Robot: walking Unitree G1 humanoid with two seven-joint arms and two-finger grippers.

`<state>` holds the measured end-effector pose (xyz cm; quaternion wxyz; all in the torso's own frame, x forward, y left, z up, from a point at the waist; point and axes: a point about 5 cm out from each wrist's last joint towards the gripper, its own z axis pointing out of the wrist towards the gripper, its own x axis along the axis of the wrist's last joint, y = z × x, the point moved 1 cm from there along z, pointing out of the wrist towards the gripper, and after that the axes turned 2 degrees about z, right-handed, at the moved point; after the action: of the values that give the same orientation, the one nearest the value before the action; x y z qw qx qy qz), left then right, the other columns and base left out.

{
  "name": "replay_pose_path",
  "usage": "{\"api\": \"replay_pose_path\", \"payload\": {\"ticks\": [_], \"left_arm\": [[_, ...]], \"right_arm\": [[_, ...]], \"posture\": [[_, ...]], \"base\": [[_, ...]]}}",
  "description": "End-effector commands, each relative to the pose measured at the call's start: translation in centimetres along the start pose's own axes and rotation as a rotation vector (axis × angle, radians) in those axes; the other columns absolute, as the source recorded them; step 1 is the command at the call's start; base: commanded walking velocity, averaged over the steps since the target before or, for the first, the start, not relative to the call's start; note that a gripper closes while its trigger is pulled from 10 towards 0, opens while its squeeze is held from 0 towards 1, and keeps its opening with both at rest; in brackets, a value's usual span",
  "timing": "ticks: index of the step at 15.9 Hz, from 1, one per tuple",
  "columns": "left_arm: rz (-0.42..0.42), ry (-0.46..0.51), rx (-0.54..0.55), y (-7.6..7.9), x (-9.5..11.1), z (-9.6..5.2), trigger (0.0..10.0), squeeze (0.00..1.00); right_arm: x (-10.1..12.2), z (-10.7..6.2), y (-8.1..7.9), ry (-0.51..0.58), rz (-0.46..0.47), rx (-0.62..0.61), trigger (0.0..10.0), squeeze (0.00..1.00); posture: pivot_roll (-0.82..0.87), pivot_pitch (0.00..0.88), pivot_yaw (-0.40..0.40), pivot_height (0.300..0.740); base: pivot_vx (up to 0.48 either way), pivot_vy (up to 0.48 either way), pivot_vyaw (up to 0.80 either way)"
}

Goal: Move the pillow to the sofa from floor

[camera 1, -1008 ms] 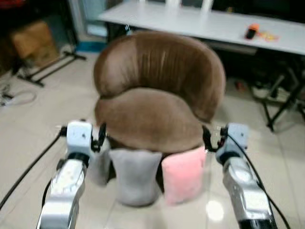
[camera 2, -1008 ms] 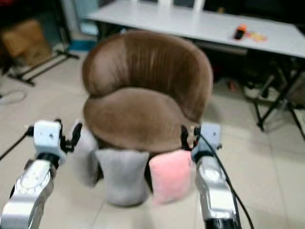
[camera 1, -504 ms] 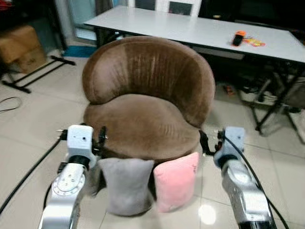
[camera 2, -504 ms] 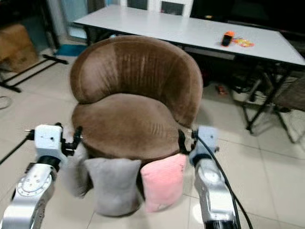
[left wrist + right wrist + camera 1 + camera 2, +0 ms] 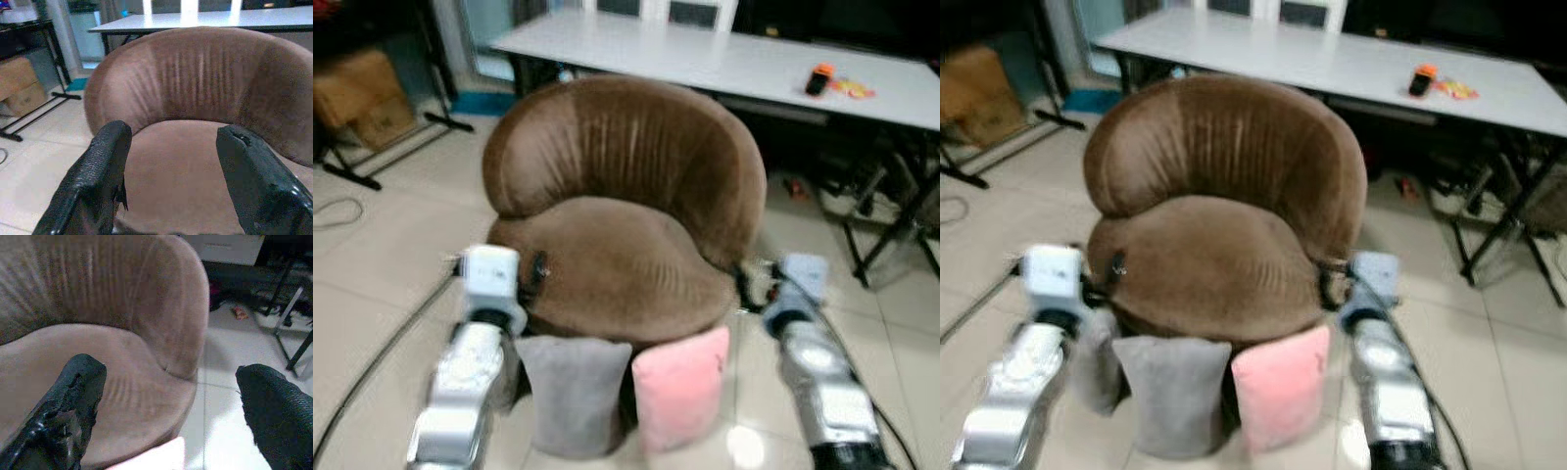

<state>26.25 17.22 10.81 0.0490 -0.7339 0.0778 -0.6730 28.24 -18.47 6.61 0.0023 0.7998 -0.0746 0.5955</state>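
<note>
a: pillows?
b: pink pillow (image 5: 680, 387) and grey pillow (image 5: 573, 392) stand side by side on the tiled floor (image 5: 372, 294), leaning on the front of the brown round sofa chair (image 5: 626, 215). sofa seat bare.
a: grippers?
b: left gripper (image 5: 171, 181) fingers spread, nothing held, at the seat's left edge. right gripper (image 5: 171, 406) spread wide, nothing held, at the seat's right edge above the pink pillow.
a: background?
b: white table (image 5: 724, 59) with an orange object (image 5: 819, 78). frames blurry.

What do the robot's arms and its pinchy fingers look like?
Both arms are shiny silver tubes, each ending in a pale, boxy wrist block. A thin black cable runs along each arm. The left gripper and right gripper each have two long black fingers with a rough, pebbly surface.
</note>
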Motion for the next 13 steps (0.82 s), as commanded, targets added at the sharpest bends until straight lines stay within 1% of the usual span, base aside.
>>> {"api": "replay_pose_path", "payload": {"ticks": [1, 5, 6, 8, 9, 11, 12, 13], "left_arm": [[0.018, -0.003, 0.022, -0.79, 0.00, 0.02, 10.0, 0.00], [0.017, -0.003, 0.031, -0.97, -0.03, 0.04, 10.0, 0.00], [0.029, -0.019, 0.036, -1.00, -0.27, 0.03, 10.0, 0.00], [0.058, -0.048, 0.040, -0.98, -0.75, 0.02, 10.0, 0.00], [0.058, -0.043, 0.038, -0.97, -0.73, 0.03, 10.0, 0.00], [0.076, -0.020, 0.031, -1.01, -0.43, 0.12, 10.0, 0.00], [0.078, -0.018, 0.032, -0.99, -0.36, 0.20, 10.0, 0.00], [0.084, -0.015, 0.028, -0.93, -0.29, 0.28, 10.0, 0.00]], "right_arm": [[0.67, 0.16, -0.91, 0.027, 0.007, 0.027, 10.0, 0.00], [0.72, 0.40, -1.15, 0.031, 0.002, 0.038, 10.0, 0.00], [0.74, 0.44, -1.17, 0.032, 0.002, 0.039, 10.0, 0.00], [0.78, 0.53, -1.29, 0.033, 0.004, 0.048, 10.0, 0.00], [0.76, 0.57, -1.32, 0.032, 0.003, 0.050, 10.0, 0.00], [0.89, 0.76, -1.49, 0.045, -0.027, 0.070, 10.0, 0.00], [1.07, 0.89, -1.45, 0.060, -0.045, 0.059, 10.0, 0.00], [1.22, 1.09, -1.49, 0.063, -0.046, 0.055, 10.0, 0.00]], "posture": [[0.02, 0.000, -0.048, 0.740], [0.03, 0.000, -0.053, 0.740], [0.03, 0.000, -0.053, 0.740], [0.03, 0.000, -0.052, 0.740], [0.03, 0.000, -0.051, 0.740], [0.03, 0.000, -0.048, 0.740], [0.03, 0.000, -0.045, 0.740], [0.03, 0.000, -0.044, 0.740]], "base": [[0.326, 0.000, 0.00], [0.339, 0.000, 0.00], [0.285, 0.000, 0.00], [0.000, 0.000, 0.00], [0.000, 0.000, 0.00], [0.000, 0.000, 0.00], [0.000, 0.000, 0.80], [0.000, -0.469, 0.80]]}}
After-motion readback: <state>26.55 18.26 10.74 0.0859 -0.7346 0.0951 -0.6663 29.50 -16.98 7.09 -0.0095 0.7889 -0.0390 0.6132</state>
